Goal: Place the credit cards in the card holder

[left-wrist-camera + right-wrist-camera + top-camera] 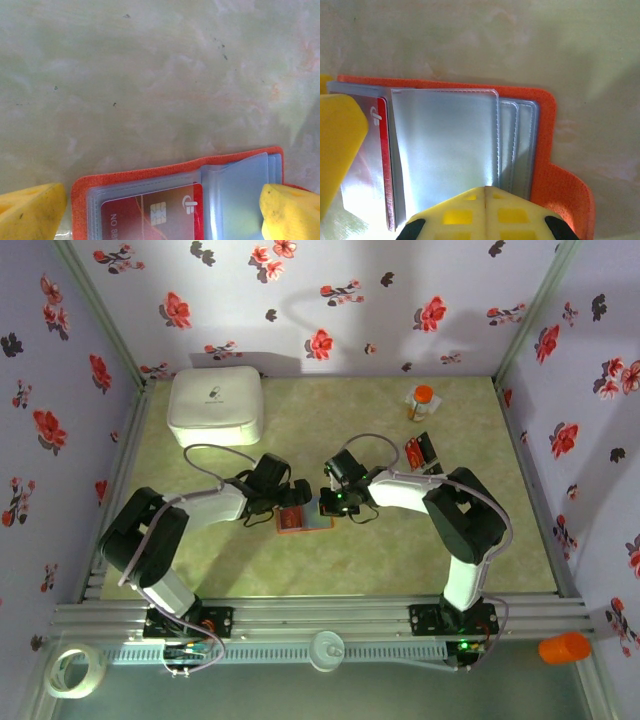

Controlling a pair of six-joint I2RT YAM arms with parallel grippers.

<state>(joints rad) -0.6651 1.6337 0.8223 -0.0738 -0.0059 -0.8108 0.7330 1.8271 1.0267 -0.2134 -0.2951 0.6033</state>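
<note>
One red card sits sleeved in the open holder on the table. The left gripper stands spread wide astride it. The right gripper, pressed together, hovers over the clear sleeves. The other cards lie beside the right arm, so most of the job looks undone.

I'm working in what looks like a lab test booth: flower-printed walls box the table, aluminium rails front it.
</note>
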